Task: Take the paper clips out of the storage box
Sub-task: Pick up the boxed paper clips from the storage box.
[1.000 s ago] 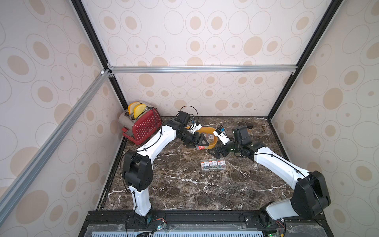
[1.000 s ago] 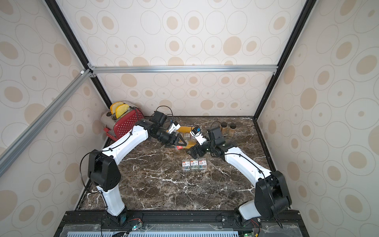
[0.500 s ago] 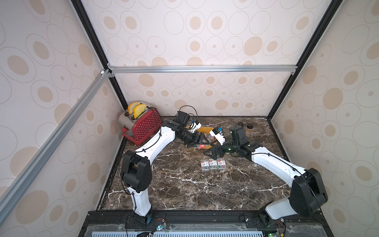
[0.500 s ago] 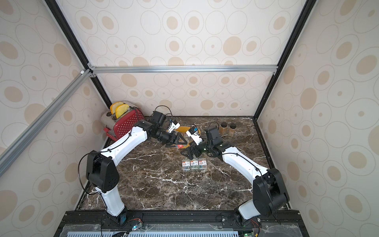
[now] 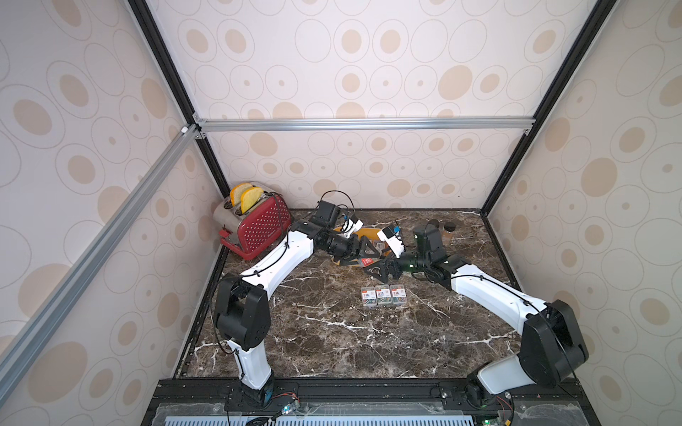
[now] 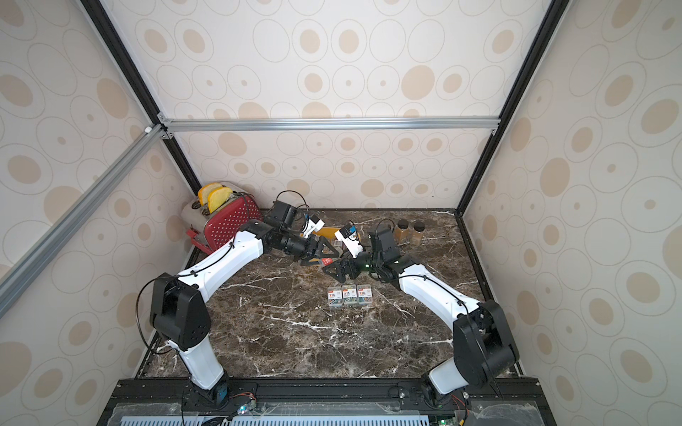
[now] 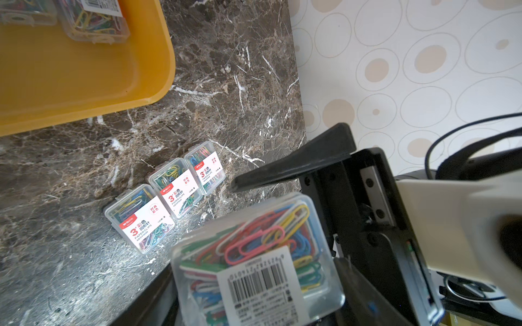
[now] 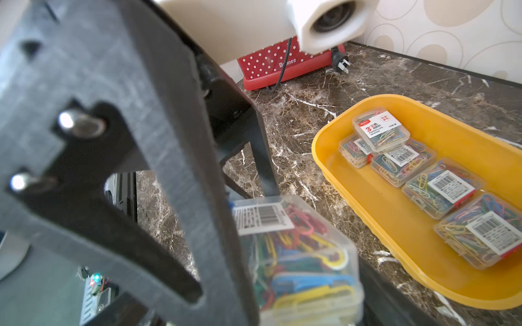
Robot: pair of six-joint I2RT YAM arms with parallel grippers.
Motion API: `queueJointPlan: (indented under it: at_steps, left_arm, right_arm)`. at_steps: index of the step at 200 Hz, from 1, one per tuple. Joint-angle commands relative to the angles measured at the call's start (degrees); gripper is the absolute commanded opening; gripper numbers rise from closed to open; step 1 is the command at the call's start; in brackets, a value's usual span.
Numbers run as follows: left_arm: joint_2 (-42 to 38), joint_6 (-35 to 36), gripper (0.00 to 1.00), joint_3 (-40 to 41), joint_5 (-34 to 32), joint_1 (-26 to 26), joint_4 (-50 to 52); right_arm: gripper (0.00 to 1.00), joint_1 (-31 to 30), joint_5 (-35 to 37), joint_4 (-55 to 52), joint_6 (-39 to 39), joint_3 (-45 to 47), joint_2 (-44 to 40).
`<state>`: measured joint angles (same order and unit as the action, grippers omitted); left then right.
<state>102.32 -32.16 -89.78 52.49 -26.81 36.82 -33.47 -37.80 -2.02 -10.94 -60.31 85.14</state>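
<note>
The yellow storage box (image 5: 369,233) (image 6: 328,233) sits at the back of the table behind both grippers. Several clear boxes of paper clips (image 8: 423,169) lie in it (image 8: 375,203). My left gripper (image 7: 254,282) (image 5: 363,254) is shut on one clip box (image 7: 254,254) (image 8: 305,254), held above the table in front of the tub. My right gripper (image 8: 305,282) (image 5: 382,271) faces it with open jaws around the same box; contact does not show. Three clip boxes (image 5: 383,295) (image 7: 169,194) lie in a row on the table.
A red dotted toaster (image 5: 254,225) with bread stands at the back left, its plug (image 8: 341,63) lying on the marble. Two brown black-capped jars (image 6: 409,230) stand at the back right behind my right arm. Walls enclose three sides.
My right gripper has moved left to the left gripper and its jaws have narrowed a little around the held clip box. The left gripper has kept its hold.
</note>
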Motion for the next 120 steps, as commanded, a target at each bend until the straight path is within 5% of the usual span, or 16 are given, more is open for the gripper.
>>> queueJointPlan:
  at_steps: [1,120]
  left_arm:
    - [-2.7,-2.1,0.49,0.4,2.6,-0.4,-3.2]
    - [-3.8,-3.0,0.54,2.5,4.9,-0.4,-4.3]
  right_arm:
    - [0.90,0.0,-0.1,2.5,-0.8,0.7,-0.8]
    - [0.46,0.9,-1.3,5.8,-3.7,0.8,-1.3]
